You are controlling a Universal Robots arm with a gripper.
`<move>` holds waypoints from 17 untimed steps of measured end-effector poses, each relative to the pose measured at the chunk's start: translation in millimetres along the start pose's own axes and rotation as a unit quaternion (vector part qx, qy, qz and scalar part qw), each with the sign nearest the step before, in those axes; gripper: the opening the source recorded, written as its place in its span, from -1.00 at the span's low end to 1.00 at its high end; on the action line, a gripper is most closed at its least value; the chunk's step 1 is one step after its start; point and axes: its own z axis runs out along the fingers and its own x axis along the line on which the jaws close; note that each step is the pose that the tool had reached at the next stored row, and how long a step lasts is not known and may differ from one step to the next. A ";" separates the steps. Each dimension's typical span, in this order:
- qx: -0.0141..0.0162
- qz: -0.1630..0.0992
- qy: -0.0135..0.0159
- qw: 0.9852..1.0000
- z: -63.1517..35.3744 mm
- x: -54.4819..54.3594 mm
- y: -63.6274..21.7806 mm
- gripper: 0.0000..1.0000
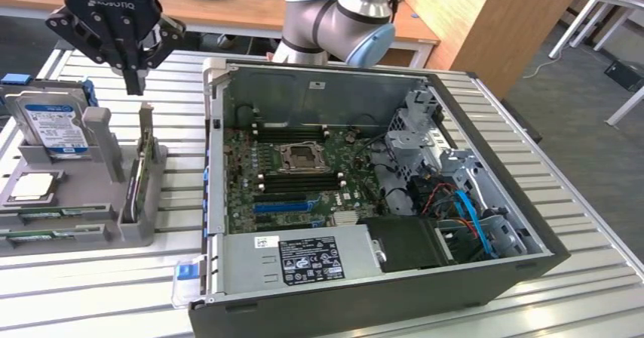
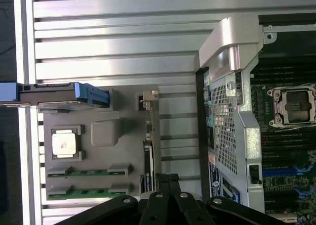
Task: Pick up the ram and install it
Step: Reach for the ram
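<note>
Gripper (image 2: 168, 181): fingers pressed together with nothing between them. In the exterior view it hangs above the grey fixture, clear of every part.
Position over fixture: fingertips sit over the upright card (image 1: 149, 168), between the hard drive (image 1: 56, 127) and the computer case (image 1: 453, 78).
Ram (image 2: 89, 172): stands on its long edge in a slot of the grey fixture (image 2: 103, 132), at the end away from the hard drive. A second stick (image 2: 86, 192) stands parallel, just beside it. Neither is touched.
Loose processor (image 2: 64, 143): rests in its pocket on the same fixture, near the two sticks.
Motherboard (image 1: 302, 191): exposed inside the open case; the dark memory slots flanking the CPU socket (image 1: 300, 157) appear unfilled.
Done: nothing yet, judging by the layout.
Left: both the pick-up and the seating in a slot; the task reads as at its very start.
</note>
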 end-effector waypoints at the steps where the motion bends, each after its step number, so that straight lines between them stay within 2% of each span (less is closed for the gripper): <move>1: 0.000 0.000 0.000 1.000 0.1 1.0 -0.1 -0.79; 17: 0.000 0.000 0.001 1.000 1.2 16.2 -1.3 -0.79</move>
